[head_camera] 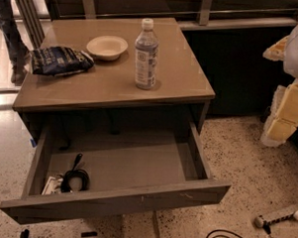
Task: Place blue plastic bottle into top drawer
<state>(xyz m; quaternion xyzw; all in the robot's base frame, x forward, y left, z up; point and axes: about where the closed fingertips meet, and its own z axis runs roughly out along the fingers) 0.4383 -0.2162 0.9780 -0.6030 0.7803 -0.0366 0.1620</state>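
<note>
At the right edge, the gripper is seen partly cut off, a pale white and yellow shape held beside the table. It is spread open. Well to the left of the gripper, the bottle is stood upright on the tabletop, its white cap on. The bottle is apart from the gripper. Farther left of the gripper, a shallow bowl is set near the bottle, and a dark blue bag is laid left of it at the table's left edge. Below and left of the gripper, the drawer is pulled open. A coiled black cable is lying in its left front corner.
</note>
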